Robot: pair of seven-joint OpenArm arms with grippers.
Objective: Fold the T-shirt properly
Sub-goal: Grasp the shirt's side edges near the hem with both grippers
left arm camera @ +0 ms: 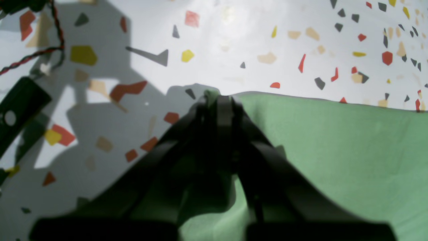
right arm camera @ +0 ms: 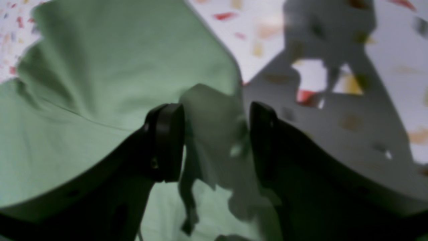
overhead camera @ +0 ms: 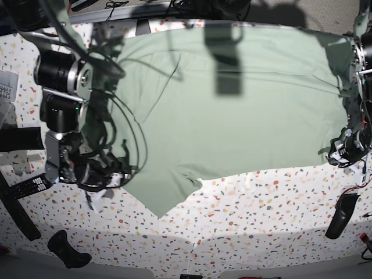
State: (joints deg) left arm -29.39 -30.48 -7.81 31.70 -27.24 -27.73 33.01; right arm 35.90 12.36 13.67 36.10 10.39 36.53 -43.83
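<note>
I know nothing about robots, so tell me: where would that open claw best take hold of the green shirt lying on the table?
Probably at the shirt's side edge beneath the open right gripper, coming down from above. The cloth lies flat on the table, so only an edge lets one finger slip under. The left gripper already pinches the opposite edge that way.

T-shirt point(overhead camera: 232, 116) top edge in view; left pincer point(left arm camera: 217, 98) tips blurred
</note>
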